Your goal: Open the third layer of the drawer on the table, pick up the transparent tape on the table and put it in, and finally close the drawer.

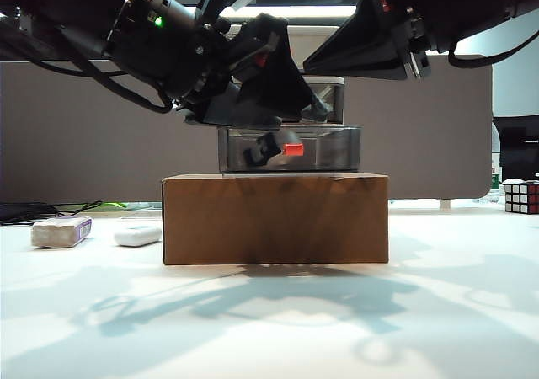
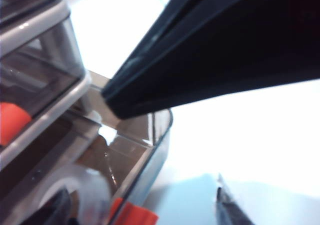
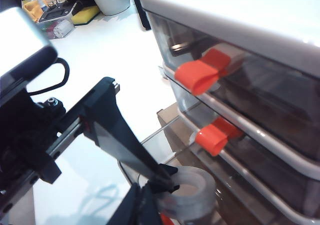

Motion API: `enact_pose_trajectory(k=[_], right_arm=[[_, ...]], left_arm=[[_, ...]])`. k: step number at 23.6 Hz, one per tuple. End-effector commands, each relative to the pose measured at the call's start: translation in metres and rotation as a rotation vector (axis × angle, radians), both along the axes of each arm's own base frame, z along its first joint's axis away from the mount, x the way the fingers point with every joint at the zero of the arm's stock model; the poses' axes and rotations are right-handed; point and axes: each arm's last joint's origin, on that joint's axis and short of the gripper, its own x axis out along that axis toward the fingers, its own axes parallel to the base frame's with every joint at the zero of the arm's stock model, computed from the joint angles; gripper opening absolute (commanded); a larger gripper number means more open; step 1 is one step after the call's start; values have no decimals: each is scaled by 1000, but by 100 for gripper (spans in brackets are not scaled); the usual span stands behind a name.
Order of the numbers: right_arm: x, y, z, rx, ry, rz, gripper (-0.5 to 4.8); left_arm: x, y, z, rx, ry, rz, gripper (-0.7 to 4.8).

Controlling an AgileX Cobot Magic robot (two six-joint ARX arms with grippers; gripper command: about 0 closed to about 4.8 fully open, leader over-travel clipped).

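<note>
Over the pulled-out third layer (image 3: 200, 195), we see the left gripper (image 3: 160, 192) with fingers spread above the transparent tape (image 3: 192, 190), close to the drawer's front wall. Our right gripper (image 1: 396, 42) hangs up beside the drawer (image 1: 324, 101); it is closed.

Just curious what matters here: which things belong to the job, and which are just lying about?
In the job: transparent tape in the open third layer of the drawer; left gripper open above it; right gripper higher, to its right.
Lying about: cardboard box, white block, white bar, puzzle cube.
</note>
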Motion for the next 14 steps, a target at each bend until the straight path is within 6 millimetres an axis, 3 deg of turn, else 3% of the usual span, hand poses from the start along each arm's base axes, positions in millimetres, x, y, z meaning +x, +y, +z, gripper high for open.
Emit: enact_pose_trajectory(k=[1, 6, 10, 14], right_arm=[[-1, 1, 3, 15, -9, 28, -5], [-2, 0, 4, 14, -8, 28, -5], [-2, 0, 4, 15, -11, 28, -5], [-2, 0, 4, 15, -11, 28, -5]], left_arm=[[-5, -2, 4, -4, -11, -20, 361], [-18, -4, 13, 16, -50, -71, 235], [-31, 1, 25, 23, -51, -95, 189], [-34, 7, 19, 87, 14, -93, 26]])
